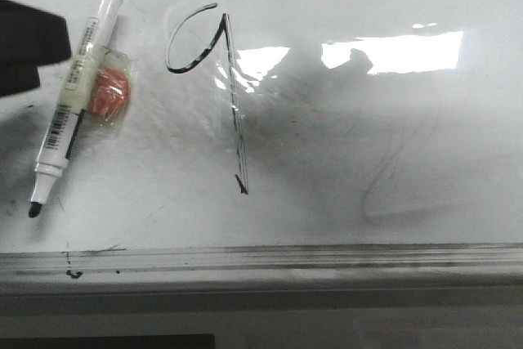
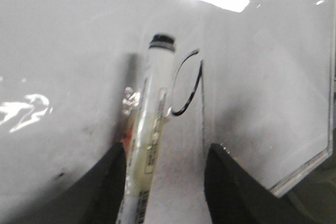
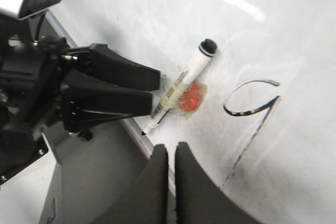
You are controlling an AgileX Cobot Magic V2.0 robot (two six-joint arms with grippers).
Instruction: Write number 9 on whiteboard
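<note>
Front view: 9 point(image 1: 214, 91) drawn in black on the whiteboard point(image 1: 392, 145), left of centre, loop open at its top, stem slanting down toward the near edge. Marker point(image 1: 75, 91) lying on the board near the left edge, uncapped, black tip toward the near edge, black end cap toward the far edge. Barcode label on the barrel, small print on the sleeve too blurred to read. Orange lump point(image 1: 109, 94) in clear wrap touching the marker's right side. Grey erased smudges and a faint curve on the right half. Grey frame point(image 1: 327, 261) along the near edge, a few black dots on it. Dark piece of the left arm at the left edge, gripper itself not discernible here.

Left wrist view: left gripper point(image 2: 164, 182) released, fingers point(image 2: 107, 192) spread wide, marker point(image 2: 152, 129) lying between them, closer to one finger, contact not clear. Loop of the 9 point(image 2: 186, 85) just beside the marker's capped end, stem running past it. Board corner and frame point(image 2: 310, 163) visible at one side.

Right wrist view: right gripper point(image 3: 172, 166) clenched, fingers nearly touching, holding nothing, over the board edge. Left gripper point(image 3: 152, 87) open, its two fingers reaching the marker point(image 3: 181, 85) at mid barrel. Orange lump point(image 3: 190, 98) against the marker. 9 point(image 3: 252, 111) apart from both grippers. No brand legible anywhere.
</note>
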